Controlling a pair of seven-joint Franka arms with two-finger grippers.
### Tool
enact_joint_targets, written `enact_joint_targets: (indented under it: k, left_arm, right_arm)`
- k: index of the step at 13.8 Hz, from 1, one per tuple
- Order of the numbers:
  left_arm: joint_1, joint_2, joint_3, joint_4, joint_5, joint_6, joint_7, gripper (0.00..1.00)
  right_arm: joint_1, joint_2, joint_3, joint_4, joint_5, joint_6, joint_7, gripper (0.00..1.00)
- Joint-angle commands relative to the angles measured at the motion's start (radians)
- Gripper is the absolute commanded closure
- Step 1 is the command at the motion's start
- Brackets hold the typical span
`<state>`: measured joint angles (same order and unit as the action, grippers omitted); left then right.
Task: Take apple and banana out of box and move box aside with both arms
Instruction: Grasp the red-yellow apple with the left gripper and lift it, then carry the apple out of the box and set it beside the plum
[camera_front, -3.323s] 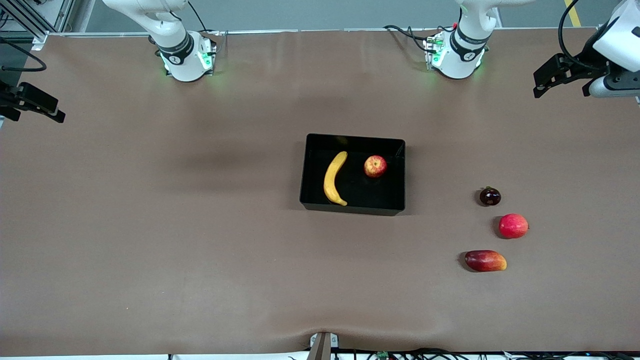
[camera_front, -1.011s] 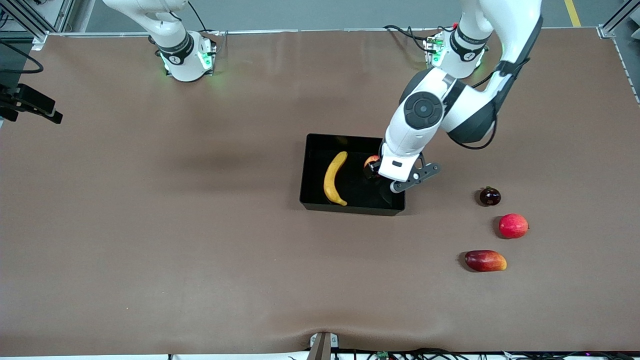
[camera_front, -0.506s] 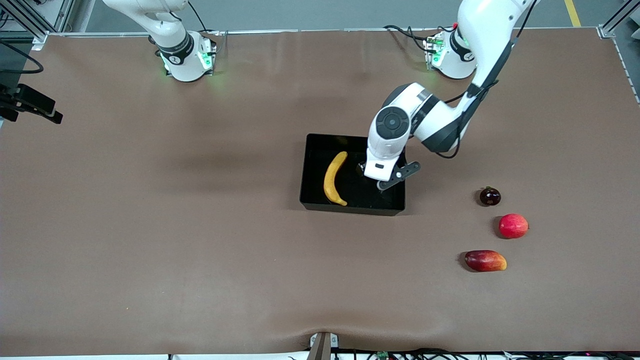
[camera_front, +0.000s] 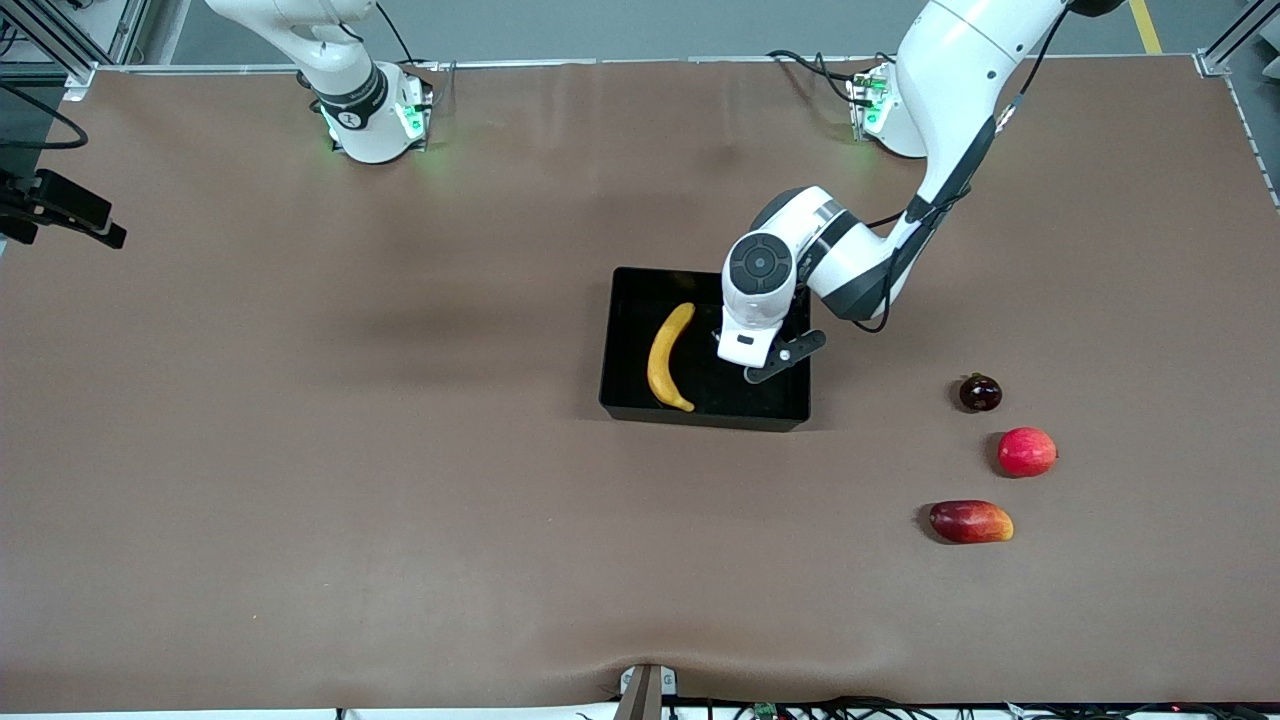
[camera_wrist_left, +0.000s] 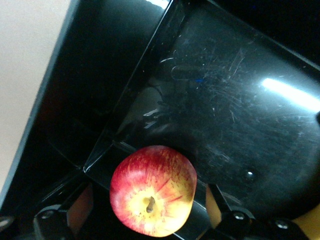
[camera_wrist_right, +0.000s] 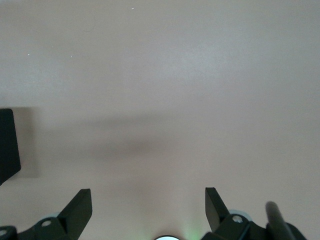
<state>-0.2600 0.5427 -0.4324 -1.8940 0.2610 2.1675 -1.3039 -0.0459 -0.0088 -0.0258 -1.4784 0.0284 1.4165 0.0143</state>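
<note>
While right claw (camera_wrist_right: 148, 207) waits open: left claw (camera_wrist_left: 150, 202), open, astride apple (camera_wrist_left: 153, 190)

Mangosteen (camera_front: 980, 393), red apple (camera_front: 1027, 452), mango (camera_front: 970, 522)

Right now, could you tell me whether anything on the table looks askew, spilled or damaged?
Nothing stands out. The banana and apple lie in the box, undamaged; the left gripper brackets the apple with open fingers, and the right arm waits.

The left arm reaches out low, its left tool (camera_wrist_left: 145, 210) spread wide, fingers pointing down. The right arm waits aside, its right tool (camera_wrist_right: 148, 207) spread too.
</note>
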Motion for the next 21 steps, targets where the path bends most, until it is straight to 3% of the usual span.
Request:
enact_joint_targets:
  k: [1, 3, 5, 6, 9, 14, 17, 19, 21]
  left_arm:
    - [-0.002, 0.026, -0.002, 0.007, 0.03, 0.009, -0.037, 0.0]
    - [-0.002, 0.032, -0.002, 0.006, 0.03, 0.023, -0.037, 0.21]
    - [-0.004, 0.031, -0.003, 0.012, 0.041, 0.023, -0.037, 0.91]
    - [-0.002, 0.025, -0.003, 0.016, 0.041, 0.023, -0.037, 1.0]
    - [0.004, -0.053, -0.006, 0.067, 0.037, -0.039, -0.025, 1.0]
    - [0.063, -0.156, -0.016, 0.338, -0.024, -0.434, 0.128, 1.0]
    - [0.273, -0.228, -0.016, 0.322, -0.12, -0.459, 0.36, 1.0]
    - [0.373, -0.207, -0.012, 0.317, -0.109, -0.451, 0.408, 1.0]
    - [0.447, -0.126, -0.009, 0.316, -0.105, -0.378, 0.451, 1.0]
  right_arm:
    - [-0.022, 0.001, 0.013, 0.003, 0.005, 0.001, -0.01, 0.0]
    - [-0.022, 0.001, 0.013, 0.003, 0.005, 0.001, -0.01, 0.0]
    - [-0.022, 0.001, 0.013, 0.003, 0.005, 0.001, -0.01, 0.0]
    - [-0.022, 0.001, 0.013, 0.003, 0.005, 0.001, -0.01, 0.0]
    - [-0.022, 0.001, 0.013, 0.003, 0.005, 0.001, -0.01, 0.0]
    - [-0.022, 0.003, 0.013, 0.003, 0.005, 0.001, -0.01, 0.0]
    - [-0.022, 0.003, 0.013, 0.003, 0.005, 0.001, -0.01, 0.0]
    - [-0.022, 0.003, 0.013, 0.003, 0.005, 0.001, -0.01, 0.0]
    - [-0.022, 0.003, 0.013, 0.003, 0.005, 0.001, -0.01, 0.0]
